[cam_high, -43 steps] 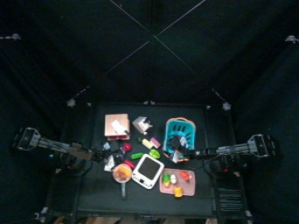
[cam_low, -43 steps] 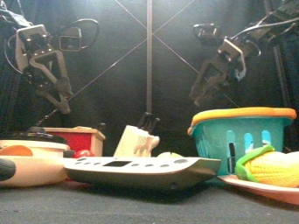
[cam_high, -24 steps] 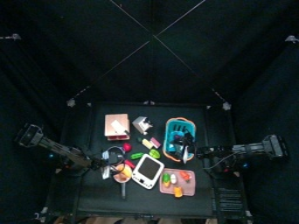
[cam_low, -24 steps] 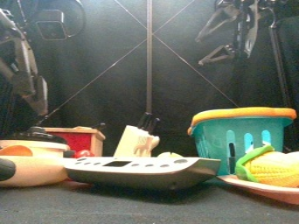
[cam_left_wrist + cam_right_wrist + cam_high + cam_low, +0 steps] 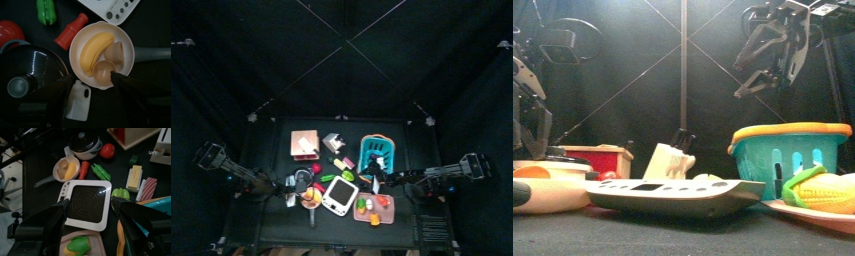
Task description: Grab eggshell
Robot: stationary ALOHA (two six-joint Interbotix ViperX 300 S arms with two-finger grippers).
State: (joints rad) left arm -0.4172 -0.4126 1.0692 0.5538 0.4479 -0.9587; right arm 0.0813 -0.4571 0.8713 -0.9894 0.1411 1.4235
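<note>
I'm hovering the left gripper (image 5: 91, 87), jaws spread wide, directly over the eggshell (image 5: 105, 70) lying beside the banana (image 5: 93, 51); right gripper (image 5: 90, 213), also open, is farther.

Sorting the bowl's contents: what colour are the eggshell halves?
Pale tan eggshell halves, clearest in the left wrist view.
</note>
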